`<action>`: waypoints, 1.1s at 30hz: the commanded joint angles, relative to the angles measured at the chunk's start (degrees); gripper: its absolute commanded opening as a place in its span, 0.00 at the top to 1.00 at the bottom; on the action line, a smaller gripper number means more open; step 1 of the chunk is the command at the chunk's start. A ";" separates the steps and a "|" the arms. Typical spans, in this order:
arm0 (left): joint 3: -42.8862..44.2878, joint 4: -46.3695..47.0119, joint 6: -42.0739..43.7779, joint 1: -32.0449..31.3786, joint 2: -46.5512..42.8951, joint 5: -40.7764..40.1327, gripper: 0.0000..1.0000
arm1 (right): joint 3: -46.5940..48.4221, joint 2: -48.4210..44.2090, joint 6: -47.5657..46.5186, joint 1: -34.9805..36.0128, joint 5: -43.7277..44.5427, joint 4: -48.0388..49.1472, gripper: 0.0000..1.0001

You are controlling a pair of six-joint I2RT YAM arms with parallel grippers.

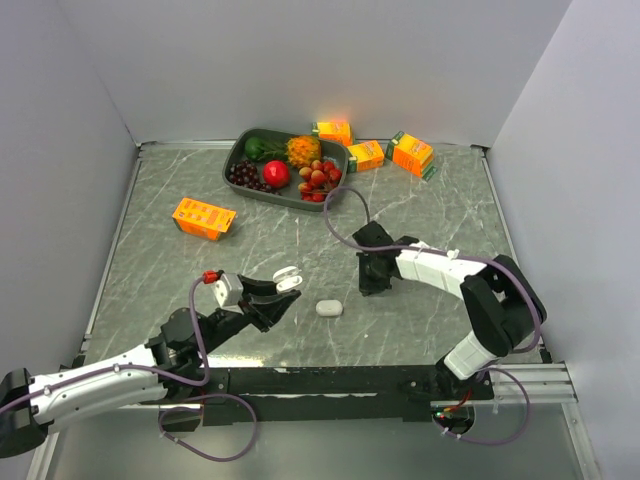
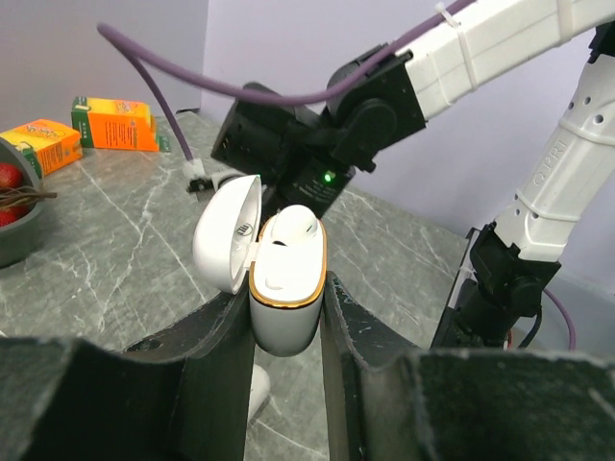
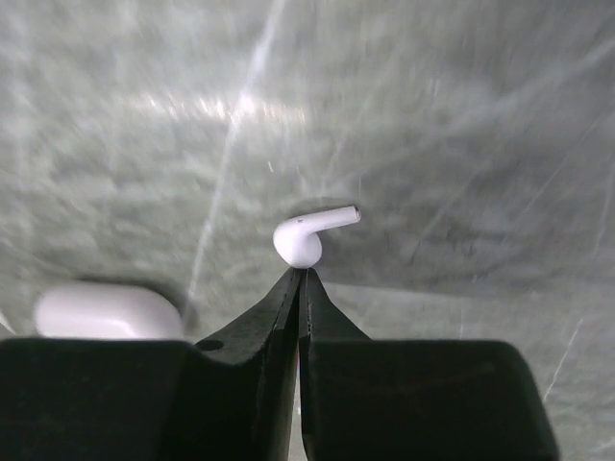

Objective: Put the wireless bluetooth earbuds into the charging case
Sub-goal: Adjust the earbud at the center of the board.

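Observation:
My left gripper (image 1: 283,292) is shut on an open white charging case with a gold rim (image 2: 285,288) and holds it above the table, lid (image 2: 227,235) flipped back to the left. One white earbud (image 2: 293,227) sits in the case's far slot. My right gripper (image 3: 303,276) is shut, with a second white earbud (image 3: 306,233) on the table just beyond its tips, stem pointing right. In the top view the right gripper (image 1: 372,282) hovers right of the held case (image 1: 288,279).
A closed white case (image 1: 328,308) lies on the table between the arms and shows in the right wrist view (image 3: 106,312). A dark fruit tray (image 1: 238,152) stands at the back. Orange cartons lie at left (image 1: 203,217) and at the back (image 1: 366,154).

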 commanded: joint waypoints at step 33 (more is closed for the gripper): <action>-0.50 3.89 -1.55 -0.06 1.29 0.17 0.99 | 2.88 -0.99 -14.53 0.19 3.00 5.92 0.44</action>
